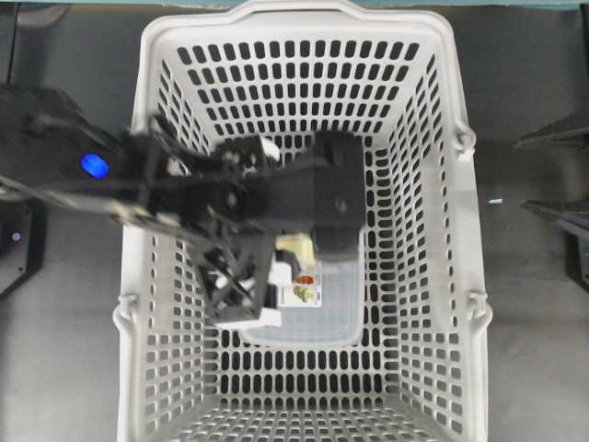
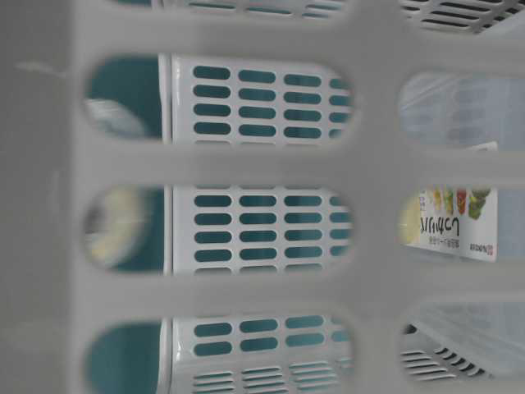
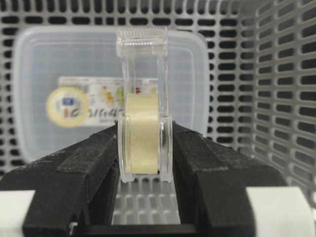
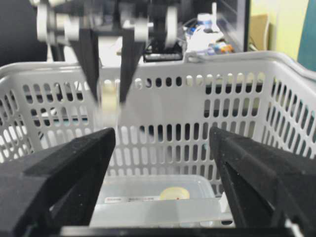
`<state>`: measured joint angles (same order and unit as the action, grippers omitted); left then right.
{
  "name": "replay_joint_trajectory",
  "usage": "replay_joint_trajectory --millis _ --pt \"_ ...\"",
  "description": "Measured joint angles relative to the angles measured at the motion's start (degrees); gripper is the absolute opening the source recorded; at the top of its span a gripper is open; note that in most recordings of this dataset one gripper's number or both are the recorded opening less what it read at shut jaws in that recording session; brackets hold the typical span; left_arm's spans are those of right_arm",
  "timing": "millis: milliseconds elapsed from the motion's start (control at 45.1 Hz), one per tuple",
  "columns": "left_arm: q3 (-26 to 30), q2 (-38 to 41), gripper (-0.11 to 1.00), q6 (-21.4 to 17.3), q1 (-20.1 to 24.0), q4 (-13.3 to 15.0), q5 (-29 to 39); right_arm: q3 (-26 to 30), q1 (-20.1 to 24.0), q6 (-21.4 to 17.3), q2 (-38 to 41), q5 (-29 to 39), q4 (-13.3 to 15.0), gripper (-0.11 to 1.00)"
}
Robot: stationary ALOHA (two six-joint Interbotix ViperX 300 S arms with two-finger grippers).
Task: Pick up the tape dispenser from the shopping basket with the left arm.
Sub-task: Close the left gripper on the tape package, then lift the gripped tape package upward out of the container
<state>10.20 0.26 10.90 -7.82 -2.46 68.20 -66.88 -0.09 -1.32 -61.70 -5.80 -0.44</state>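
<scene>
The tape dispenser [image 3: 142, 113] is a clear plastic holder with a pale-yellow roll. It stands upright between the black fingers of my left gripper [image 3: 145, 134], which is shut on its two flat sides. In the right wrist view the left gripper [image 4: 108, 69] hangs inside the shopping basket [image 4: 197, 74] with the blurred pale dispenser [image 4: 108, 103] pinched well above the floor. From overhead the left gripper [image 1: 247, 276] reaches into the basket [image 1: 465, 276] and hides only part of the dispenser. My right gripper [image 4: 162, 133] stands open and empty outside the basket's near wall.
A translucent lidded tub [image 3: 49, 64] with a white fruit-print label [image 3: 94, 106] lies on the basket floor below the left gripper; it also shows overhead as the tub [image 1: 336, 313]. Slotted basket walls [image 3: 276, 74] close in on the right.
</scene>
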Motion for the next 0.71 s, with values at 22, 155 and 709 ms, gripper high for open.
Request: replay_joint_trajectory --millis 22,155,709 --pt "0.7 -0.09 0.28 0.0 0.0 0.09 0.7 0.0 0.0 0.0 0.0 0.0 0.0 0.74" --pt "2.64 0.0 0.28 0.0 0.0 0.09 2.46 0.0 0.0 0.0 0.0 0.0 0.0 0.74" --pt "1.58 -0.09 0.28 0.0 0.0 0.09 1.67 0.0 0.0 -0.09 -0.35 0.0 0.0 0.74"
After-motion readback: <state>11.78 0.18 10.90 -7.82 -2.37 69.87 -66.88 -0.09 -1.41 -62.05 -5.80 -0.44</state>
